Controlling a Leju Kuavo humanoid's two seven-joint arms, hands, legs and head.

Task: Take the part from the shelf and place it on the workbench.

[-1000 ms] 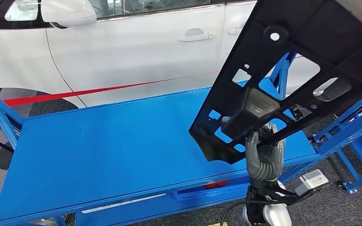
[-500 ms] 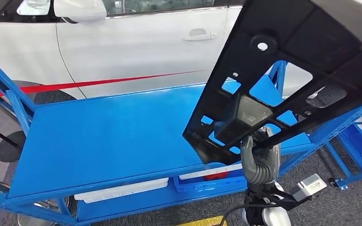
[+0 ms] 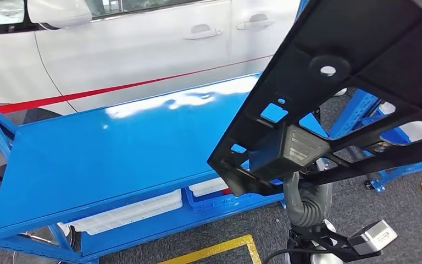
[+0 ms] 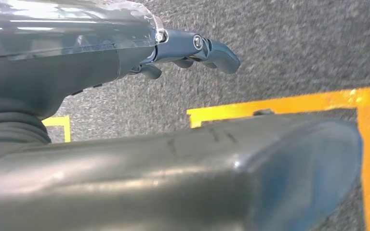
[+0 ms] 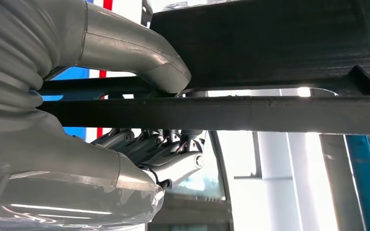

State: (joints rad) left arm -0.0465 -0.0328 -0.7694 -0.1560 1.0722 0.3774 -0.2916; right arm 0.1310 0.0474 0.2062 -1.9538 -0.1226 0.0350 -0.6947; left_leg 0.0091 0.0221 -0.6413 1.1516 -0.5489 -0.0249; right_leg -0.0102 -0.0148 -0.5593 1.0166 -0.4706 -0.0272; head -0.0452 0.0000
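The right robot hand (image 3: 303, 190) grasps the part (image 3: 340, 93), a large black moulded panel full of cut-out windows, and carries it tilted in the air over the near right end of the blue desk (image 3: 115, 148), not yet touching it. In the right wrist view the thumb (image 5: 139, 57) presses on one side of a thin black bar of the part (image 5: 250, 113) and the darker fingers (image 5: 159, 149) curl in on the other side, so the hold is a clamp on a rib near the panel's lower edge. The left robot hand (image 4: 192, 48) hangs over the grey floor with yellow floor tape (image 4: 366, 144), holding nothing, its fingers loosely curled; it counts as released, not clenched. The panel looks stiff and fairly light for its span, likely hard plastic, but held at one edge its far end will act as a long lever on the grip, so it may swing or twist. A hold nearer the middle ribs would steady it; the smooth surface could slip. A white car (image 3: 143, 44) stands behind the desk.
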